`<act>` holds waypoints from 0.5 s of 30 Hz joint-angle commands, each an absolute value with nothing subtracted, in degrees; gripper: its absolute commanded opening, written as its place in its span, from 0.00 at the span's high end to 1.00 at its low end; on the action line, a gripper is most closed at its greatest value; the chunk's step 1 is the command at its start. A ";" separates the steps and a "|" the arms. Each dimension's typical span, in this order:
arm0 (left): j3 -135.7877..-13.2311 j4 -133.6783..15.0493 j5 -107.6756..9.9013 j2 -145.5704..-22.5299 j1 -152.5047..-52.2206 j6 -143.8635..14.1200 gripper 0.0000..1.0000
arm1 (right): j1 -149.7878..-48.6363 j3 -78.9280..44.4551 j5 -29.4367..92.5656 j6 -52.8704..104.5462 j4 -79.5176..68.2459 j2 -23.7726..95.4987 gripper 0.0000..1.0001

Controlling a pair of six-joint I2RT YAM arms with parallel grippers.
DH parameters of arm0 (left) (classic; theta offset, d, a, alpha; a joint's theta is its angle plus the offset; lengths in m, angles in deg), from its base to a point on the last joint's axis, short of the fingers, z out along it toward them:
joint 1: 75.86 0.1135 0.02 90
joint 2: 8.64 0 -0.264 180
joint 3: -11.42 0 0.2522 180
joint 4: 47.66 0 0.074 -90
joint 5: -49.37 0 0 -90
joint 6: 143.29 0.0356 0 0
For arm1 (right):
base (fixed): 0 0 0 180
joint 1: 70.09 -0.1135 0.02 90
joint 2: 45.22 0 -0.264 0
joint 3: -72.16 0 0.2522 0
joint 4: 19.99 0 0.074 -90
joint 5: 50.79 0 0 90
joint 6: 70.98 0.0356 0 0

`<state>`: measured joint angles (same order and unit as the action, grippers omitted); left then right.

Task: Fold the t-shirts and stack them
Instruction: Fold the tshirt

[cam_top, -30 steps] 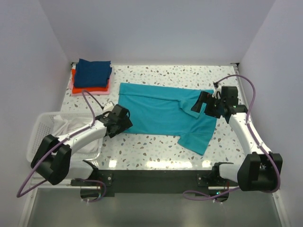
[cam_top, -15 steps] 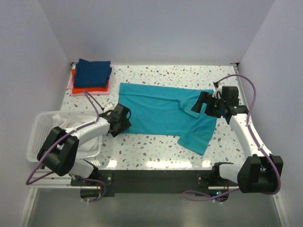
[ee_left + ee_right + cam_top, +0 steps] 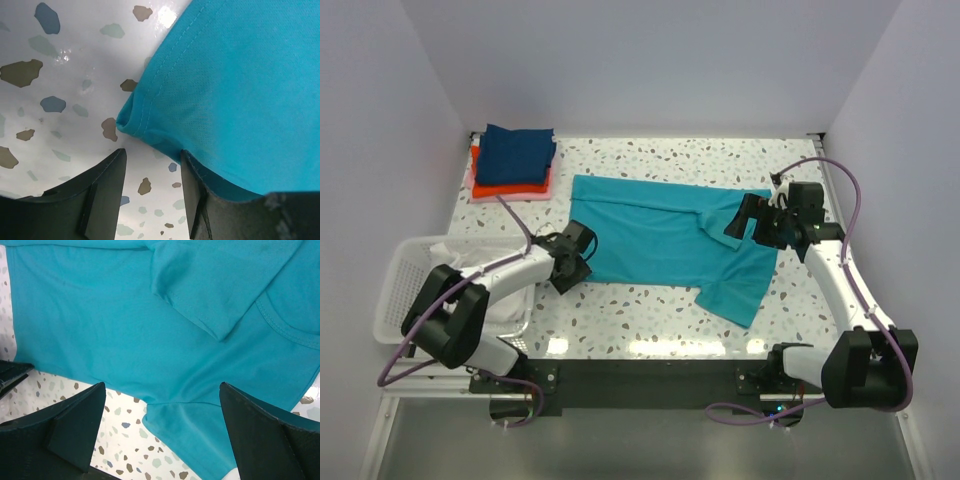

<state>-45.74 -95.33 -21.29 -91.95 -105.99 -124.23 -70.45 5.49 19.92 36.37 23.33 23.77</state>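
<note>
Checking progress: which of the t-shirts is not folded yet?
The teal t-shirt, spread out flat; the navy, orange-red and pink ones lie folded in a stack at the far left.

The teal t-shirt (image 3: 665, 235) is sprawling across the middle of the table (image 3: 650, 305), its hem corner bunching just ahead of my left claw (image 3: 152, 155), whose fingers (image 3: 107, 185) are standing apart over bare speckled top. The white basket (image 3: 395, 285) is crowding the table's near left edge. The folded shirt stack (image 3: 515, 160) is filling the far left corner. A bare strip is lying open along the near edge.
</note>
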 commanded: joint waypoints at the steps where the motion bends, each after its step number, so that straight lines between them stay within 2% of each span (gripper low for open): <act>1: -47.69 -100.44 -13.73 -93.81 -104.69 -127.03 0.48 | -70.35 6.28 18.82 35.28 23.21 23.42 0.01; 3: -48.57 -100.27 -13.73 -94.95 -104.43 -126.68 0.48 | -70.35 6.37 18.64 35.37 23.04 23.60 0.01; 9: -49.36 -99.56 -13.82 -97.24 -104.34 -126.86 0.58 | -70.26 6.37 18.20 34.85 23.30 23.60 0.01; 12: -49.27 -99.39 -14.17 -97.68 -104.34 -126.51 0.66 | -70.35 6.63 18.64 34.41 23.65 23.16 0.01; 15: -49.10 -99.21 -14.26 -97.50 -104.34 -126.59 0.78 | -70.35 7.15 19.95 34.14 25.05 22.37 0.01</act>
<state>-48.95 -97.38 -17.58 -96.52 -105.56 -124.86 -70.45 6.41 19.59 35.45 23.68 23.77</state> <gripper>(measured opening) 0.244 0.989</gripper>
